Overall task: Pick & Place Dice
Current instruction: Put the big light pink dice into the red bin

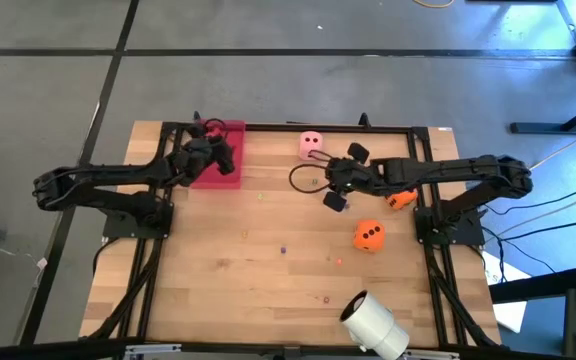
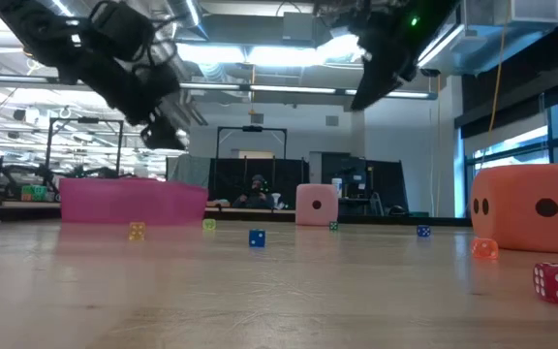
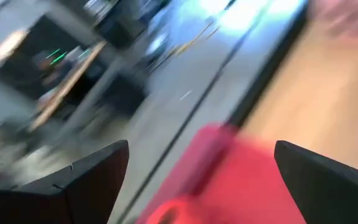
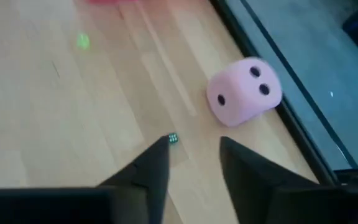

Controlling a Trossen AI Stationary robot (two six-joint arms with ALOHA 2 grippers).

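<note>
Right end effector [image 4: 191,155] lines up on the tiny green die.
Its fingers stand partly spread, empty; next it must go down and straddle the die. Left end effector [image 3: 201,165], spread wide, hovers above the red tray [image 1: 220,165].

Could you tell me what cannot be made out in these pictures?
- Red tray: contents hidden by the left gripper in the high view, smeared in the left wrist view.
- Farthest tiny dice: pips too small, low view.
- Orange die: cut off by the frame edge, low view.
</note>
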